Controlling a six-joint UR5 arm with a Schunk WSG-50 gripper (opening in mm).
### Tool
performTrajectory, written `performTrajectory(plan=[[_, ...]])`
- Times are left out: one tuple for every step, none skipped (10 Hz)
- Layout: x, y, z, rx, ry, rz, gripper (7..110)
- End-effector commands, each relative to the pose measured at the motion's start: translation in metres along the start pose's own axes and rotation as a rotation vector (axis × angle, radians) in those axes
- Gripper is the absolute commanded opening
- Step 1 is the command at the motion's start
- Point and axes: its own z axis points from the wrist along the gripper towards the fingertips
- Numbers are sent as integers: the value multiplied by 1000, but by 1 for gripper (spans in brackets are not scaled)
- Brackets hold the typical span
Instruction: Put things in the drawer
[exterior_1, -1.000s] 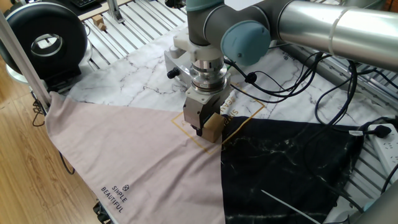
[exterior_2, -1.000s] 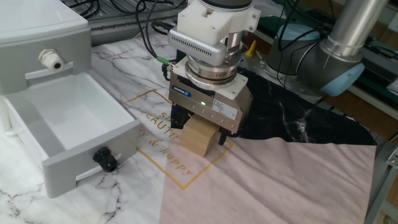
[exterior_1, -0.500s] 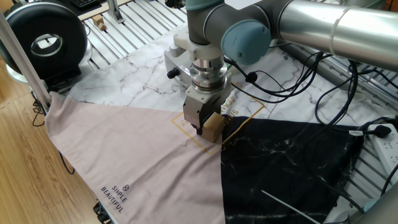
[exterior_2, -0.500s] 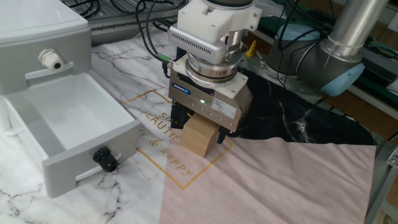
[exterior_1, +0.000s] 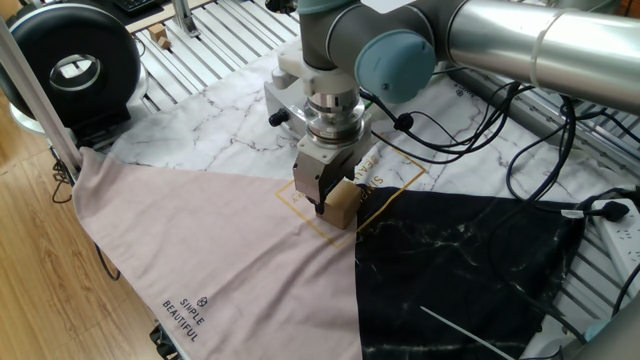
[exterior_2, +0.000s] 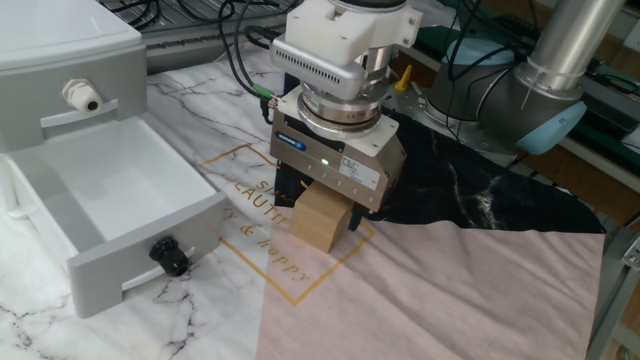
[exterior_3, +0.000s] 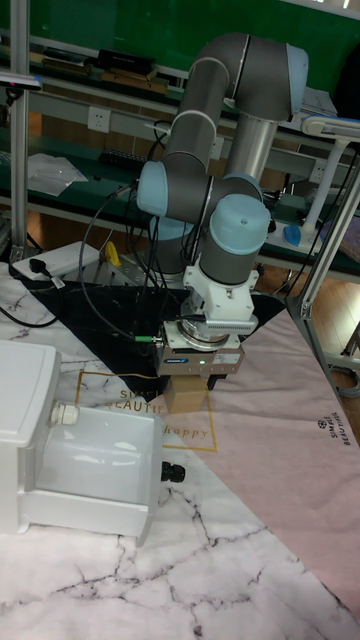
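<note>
Cloth (exterior_2: 470, 290) of pink, black and marble-print panels covers the table. White box-shaped drawer (exterior_2: 120, 215) stands pulled out, with a round black knob (exterior_2: 168, 257) on its front. Gripper (exterior_2: 318, 215) is clenched on the tan matte cube (exterior_2: 322, 219), low over the cloth's gold-lined square, right of the drawer.

Three close views, opposing table sides

Tablecloth (exterior_1: 200, 240) covers table: pink, white-marble and black panels, gold square print at centre, "SIMPLE BEAUTIFUL" text lower left of one fixed view. Black round fan-like device (exterior_1: 70, 70) upper left. Black cables (exterior_1: 520, 150) at right. White power strip (exterior_1: 622, 235) right edge.
</note>
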Motion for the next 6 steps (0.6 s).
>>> performTrajectory(plan=[[-4,2,-3,-10,-9,17,7],[-3,1,-3,-4,-8,17,7],[-2,-1,-3,5,-4,19,7],[0,-2,-3,6,4,25,7],[-1,3,-3,-14,3,32,7],[0,7,-3,-30,7,38,7]])
